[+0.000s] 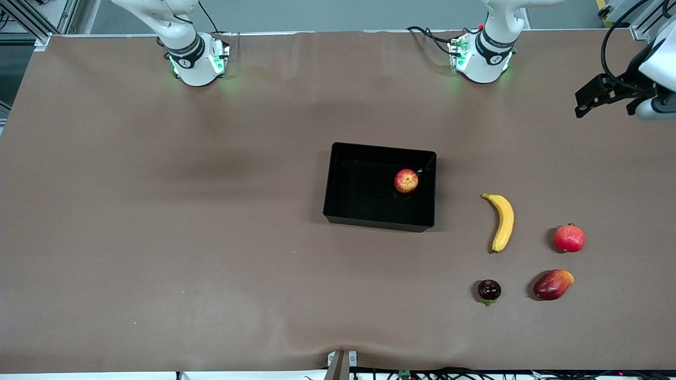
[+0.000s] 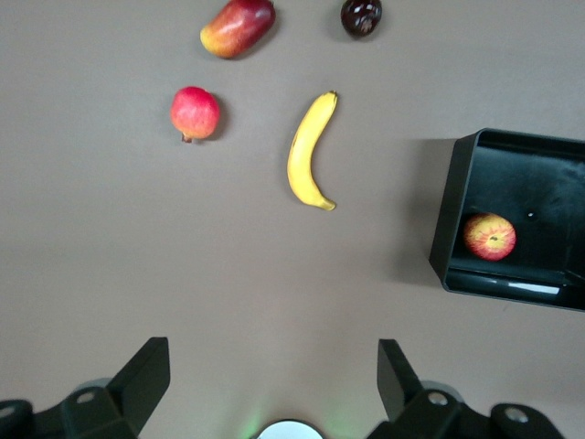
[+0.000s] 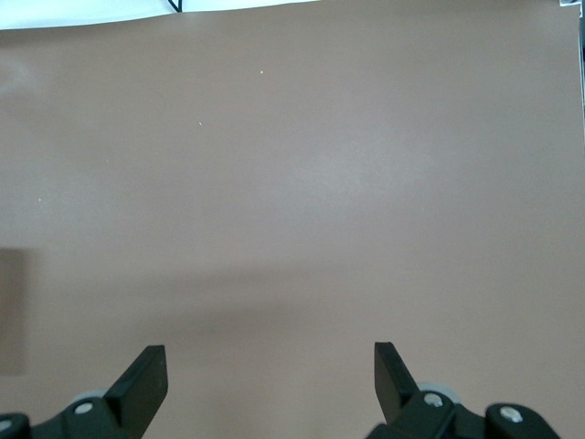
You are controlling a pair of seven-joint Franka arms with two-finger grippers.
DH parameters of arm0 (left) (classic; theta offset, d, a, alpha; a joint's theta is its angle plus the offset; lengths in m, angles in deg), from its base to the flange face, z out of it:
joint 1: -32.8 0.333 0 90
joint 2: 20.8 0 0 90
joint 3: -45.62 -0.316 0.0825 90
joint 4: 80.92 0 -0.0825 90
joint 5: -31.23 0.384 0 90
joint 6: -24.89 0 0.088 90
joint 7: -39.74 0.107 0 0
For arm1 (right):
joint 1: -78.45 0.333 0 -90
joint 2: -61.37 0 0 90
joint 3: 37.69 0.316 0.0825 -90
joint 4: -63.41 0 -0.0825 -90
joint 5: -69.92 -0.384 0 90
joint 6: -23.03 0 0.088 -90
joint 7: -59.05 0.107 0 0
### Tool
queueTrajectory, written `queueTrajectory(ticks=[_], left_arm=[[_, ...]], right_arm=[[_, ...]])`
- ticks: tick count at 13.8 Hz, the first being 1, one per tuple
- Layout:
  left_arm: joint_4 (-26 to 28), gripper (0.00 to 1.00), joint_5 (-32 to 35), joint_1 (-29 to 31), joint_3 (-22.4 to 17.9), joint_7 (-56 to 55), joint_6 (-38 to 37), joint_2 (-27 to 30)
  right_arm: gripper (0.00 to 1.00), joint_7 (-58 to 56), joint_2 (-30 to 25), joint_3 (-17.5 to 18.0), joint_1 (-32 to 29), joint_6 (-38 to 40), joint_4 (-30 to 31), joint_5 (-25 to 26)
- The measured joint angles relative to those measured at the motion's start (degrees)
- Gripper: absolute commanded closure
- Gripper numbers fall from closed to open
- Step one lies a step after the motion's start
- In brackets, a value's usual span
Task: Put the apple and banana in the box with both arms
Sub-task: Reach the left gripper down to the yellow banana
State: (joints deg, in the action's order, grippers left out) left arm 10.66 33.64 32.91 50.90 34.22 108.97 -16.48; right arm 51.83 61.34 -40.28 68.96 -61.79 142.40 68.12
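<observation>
Resting inside the box [image 1: 338, 182], the apple [image 1: 406, 181] sits on the black floor close to the wall at the left arm's end, and toward the wall nearest the robots' bases. In the left wrist view the apple [image 2: 489, 237] shows just inside the box's [image 2: 454, 206] near wall. The box stands about midway along the table [image 1: 158, 237].

The banana [image 1: 501, 221] lies flat on the table, outside the box, beside it toward the left arm's end and well apart from its wall. Its stem tip points toward the box and the robots' bases; its blunt end lies nearer the front camera. The left wrist view shows the banana [image 2: 309, 153] too, with nothing touching it.

Three more fruits lie near the banana. A pomegranate [image 1: 570, 238] sits beside it, closer still to the left arm's end. A mango [image 1: 553, 284] lies nearer the front camera than the pomegranate. A dark round fruit [image 1: 489, 290] lies nearer the camera than the banana.

The left gripper [image 1: 607, 97] hangs in the air over the table's left-arm end, jaws spread wide and holding nothing. The right gripper [image 3: 270, 384] is seen only from its own wrist camera, over bare table, fingers [image 3: 146, 380] wide apart and empty.
</observation>
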Motion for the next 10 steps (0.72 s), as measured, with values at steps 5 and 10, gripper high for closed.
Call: queueTrajectory(ticks=[5,10], left_arm=[[3.1,0.0,0.0,0.1,-0.1,-0.1,7.6,-7.1],[19.6,0.0,0.0,0.0,-0.1,-0.2,32.0,-10.0]], right_arm=[[0.0,0.2,0.0,-0.3,-0.6,0.0,-0.2,0.0],[0.0,0.2,0.0,0.2,-0.7,0.1,-0.3,0.0]])
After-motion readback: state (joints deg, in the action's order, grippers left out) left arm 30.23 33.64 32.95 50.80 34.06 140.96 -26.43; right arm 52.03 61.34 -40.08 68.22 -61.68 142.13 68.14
